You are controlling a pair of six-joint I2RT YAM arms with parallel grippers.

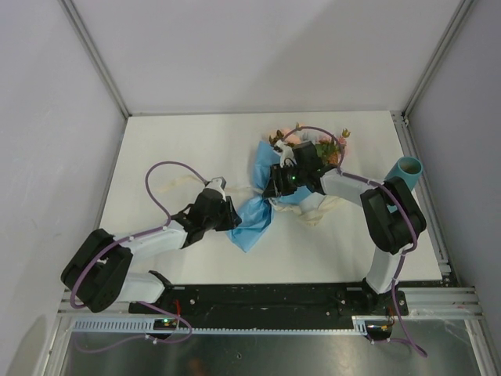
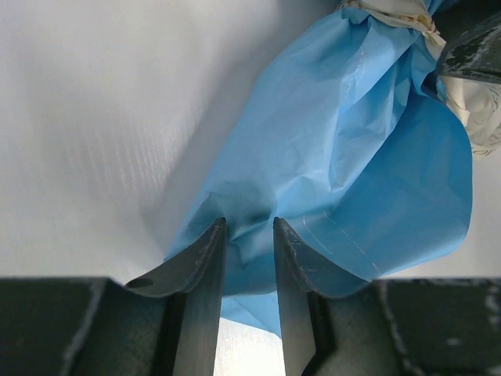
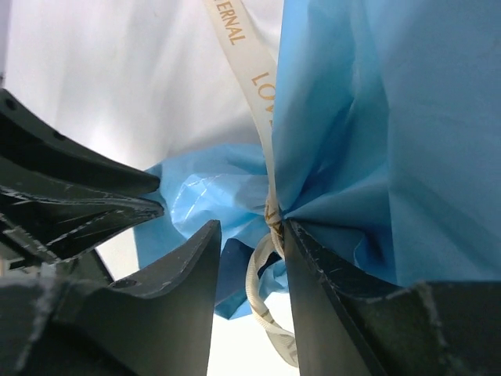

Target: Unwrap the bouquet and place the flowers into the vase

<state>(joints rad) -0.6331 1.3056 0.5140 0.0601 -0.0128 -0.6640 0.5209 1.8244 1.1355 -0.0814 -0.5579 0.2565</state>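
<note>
Bouquet (image 1: 275, 184) lies mid-table, still tied. Left gripper (image 2: 249, 235) is part open at the blue paper tail (image 2: 344, 196). Right gripper (image 3: 250, 243) straddles the ribbon knot (image 3: 274, 215), jaws narrow; grip apparently incomplete. Risk: ribbon slips free, or opposing pulls tear paper.

Bouquet still wrapped, vase standing upright
The bouquet (image 1: 270, 196) lies in blue paper, ribbon-tied, left of the teal vase (image 1: 408, 171).
</note>
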